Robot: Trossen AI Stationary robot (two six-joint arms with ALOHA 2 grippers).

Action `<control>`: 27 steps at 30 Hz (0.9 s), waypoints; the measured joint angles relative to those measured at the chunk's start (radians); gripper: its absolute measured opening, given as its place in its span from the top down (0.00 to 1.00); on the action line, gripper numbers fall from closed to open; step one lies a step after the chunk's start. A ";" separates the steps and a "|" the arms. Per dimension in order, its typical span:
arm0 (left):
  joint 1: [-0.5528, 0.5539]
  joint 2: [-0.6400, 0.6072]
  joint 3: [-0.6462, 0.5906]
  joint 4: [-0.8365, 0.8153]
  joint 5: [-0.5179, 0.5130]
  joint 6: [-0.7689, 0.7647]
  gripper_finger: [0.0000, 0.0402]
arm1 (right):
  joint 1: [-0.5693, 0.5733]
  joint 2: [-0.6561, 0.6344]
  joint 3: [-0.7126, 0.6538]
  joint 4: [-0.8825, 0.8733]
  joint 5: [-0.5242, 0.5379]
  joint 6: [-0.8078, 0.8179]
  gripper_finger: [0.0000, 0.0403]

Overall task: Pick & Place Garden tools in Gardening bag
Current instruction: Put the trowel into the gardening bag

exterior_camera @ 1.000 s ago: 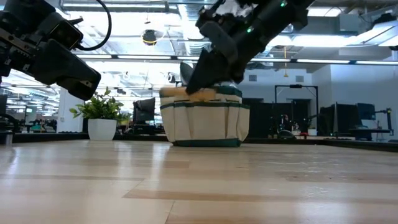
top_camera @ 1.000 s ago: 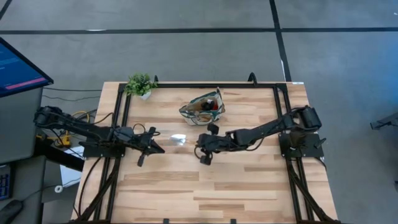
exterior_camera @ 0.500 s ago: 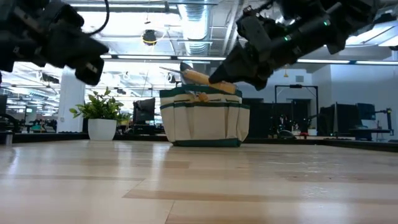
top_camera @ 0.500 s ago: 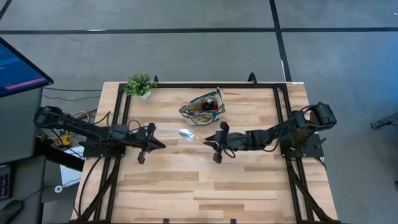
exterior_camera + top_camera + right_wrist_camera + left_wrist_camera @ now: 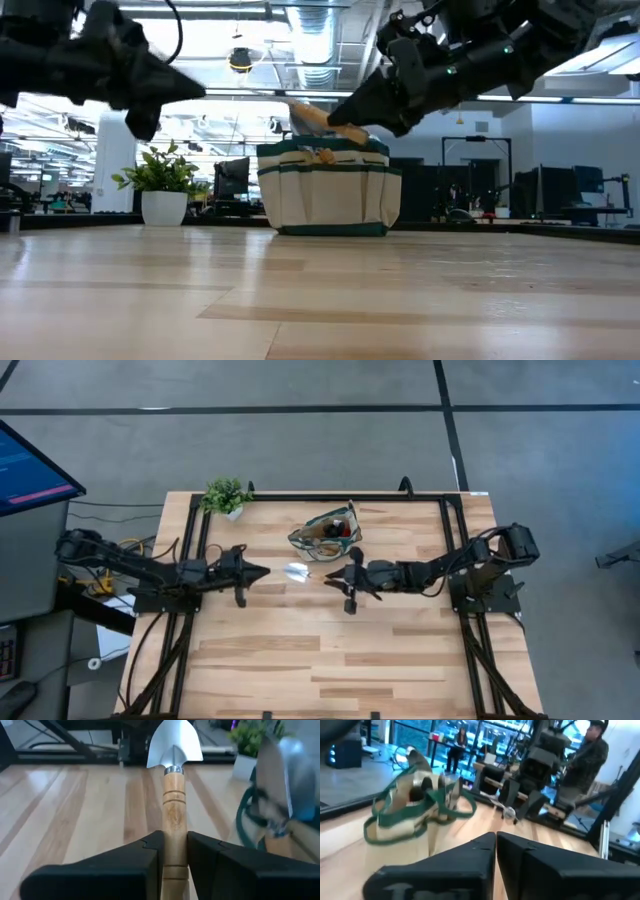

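We saw the right gripper (image 5: 338, 575) clamped on a trowel (image 5: 174, 795) by its wooden handle, blade pointing left, held above the table (image 5: 300, 660) just near of the gardening bag (image 5: 327, 534). The left gripper (image 5: 262, 571) hovered left of the blade, jaws closed on nothing.

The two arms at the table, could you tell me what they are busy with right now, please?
The right gripper is shut on a trowel by its wooden handle and holds it above the table, just in front of the bag, which already has tools in it. The left gripper is shut and empty and hangs above the table, pointing at the trowel's blade. A small plant stands at the far left corner.
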 joint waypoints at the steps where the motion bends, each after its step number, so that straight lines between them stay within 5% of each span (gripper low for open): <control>1: 0.000 0.008 0.012 0.001 -0.001 0.000 0.98 | 0.000 0.000 0.000 0.010 0.004 -0.016 0.88; 14: 0.049 0.091 0.122 0.002 0.098 -0.249 0.66 | 0.122 0.000 0.000 0.067 0.266 -0.215 0.88; 19: 0.051 0.097 0.123 0.031 0.133 -0.437 0.57 | 0.152 0.000 0.000 0.067 0.296 -0.240 0.88; 27: 0.048 0.118 0.123 0.068 0.137 -0.537 0.52 | 0.157 0.001 0.000 0.059 0.312 -0.265 0.88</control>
